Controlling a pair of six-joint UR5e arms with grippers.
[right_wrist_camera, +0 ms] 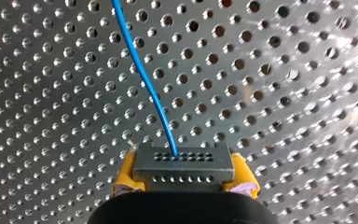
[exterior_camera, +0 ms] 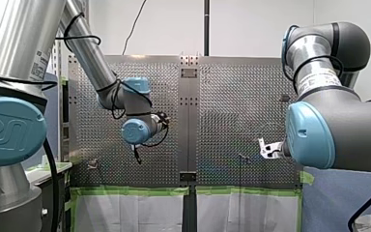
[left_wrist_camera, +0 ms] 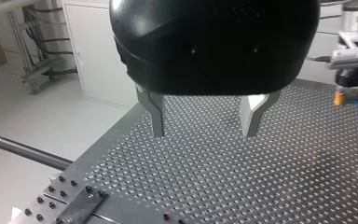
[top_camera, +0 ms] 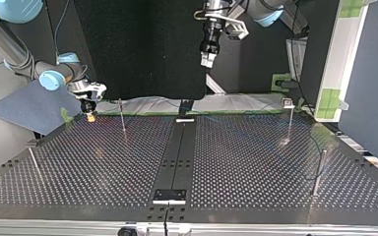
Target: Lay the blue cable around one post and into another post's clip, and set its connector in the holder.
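Front view: my left arm is being reached in from the left over the perforated table, and my right arm from the right. The cable is too small to be made out here.

Top view: my right gripper is being held low at the table's far left corner, its tips just over the surface, near a thin post on its right. My left gripper is being held high above the far middle of the table, well apart from it. A block-topped post is standing at the far right.

Left wrist view: the metal fingers of my left gripper are being held spread apart with nothing between them, above bare perforated plate. My right gripper is being seen ahead and off to one side, well apart.

Right wrist view: a grey connector is being clamped between the yellow pads of my right gripper. The blue cable is being led out of the connector's upper face, straight ahead of the gripper and away across the perforated plate. Whether the cable is touching the plate cannot be told.
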